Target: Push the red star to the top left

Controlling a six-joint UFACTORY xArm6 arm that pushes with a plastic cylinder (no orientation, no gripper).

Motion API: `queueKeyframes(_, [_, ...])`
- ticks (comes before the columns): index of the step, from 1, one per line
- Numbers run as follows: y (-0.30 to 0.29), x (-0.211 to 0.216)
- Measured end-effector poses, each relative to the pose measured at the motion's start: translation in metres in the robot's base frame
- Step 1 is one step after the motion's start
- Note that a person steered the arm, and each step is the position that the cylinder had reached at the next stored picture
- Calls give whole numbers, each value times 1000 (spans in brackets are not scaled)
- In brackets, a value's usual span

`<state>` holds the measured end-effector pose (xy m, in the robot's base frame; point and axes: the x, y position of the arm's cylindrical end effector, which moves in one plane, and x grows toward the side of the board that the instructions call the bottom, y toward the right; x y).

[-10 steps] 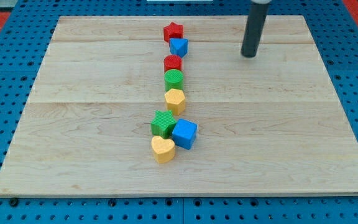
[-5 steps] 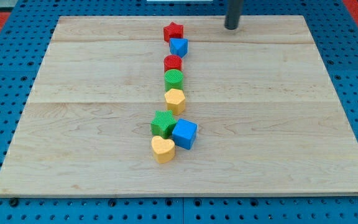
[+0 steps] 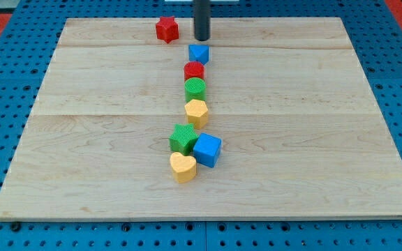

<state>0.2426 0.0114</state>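
Observation:
The red star lies near the board's top edge, left of centre. My tip stands just to the star's right, a small gap apart, and just above the small blue block. The dark rod rises from the tip out of the view's top.
Below the blue block runs a column: a red block, a green round block, a yellow block. Lower sit a green star, a blue cube and a yellow heart. The wooden board lies on a blue pegboard.
My tip swept from the right to the left along the top of the board. The red star slid left and slightly up, away from the blue block. The other blocks have not moved.

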Motion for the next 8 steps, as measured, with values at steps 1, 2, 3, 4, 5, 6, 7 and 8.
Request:
queueKeyframes(1, [-58,-37])
queueKeyframes(2, [-116,-31])
queueKeyframes(3, [-89,-8])
queueKeyframes(4, [-70,16])
queueKeyframes(5, [-125,6])
queueKeyframes(6, [-148,-16])
queueKeyframes(7, [-158,-16])
queueKeyframes(8, [-183,-16])
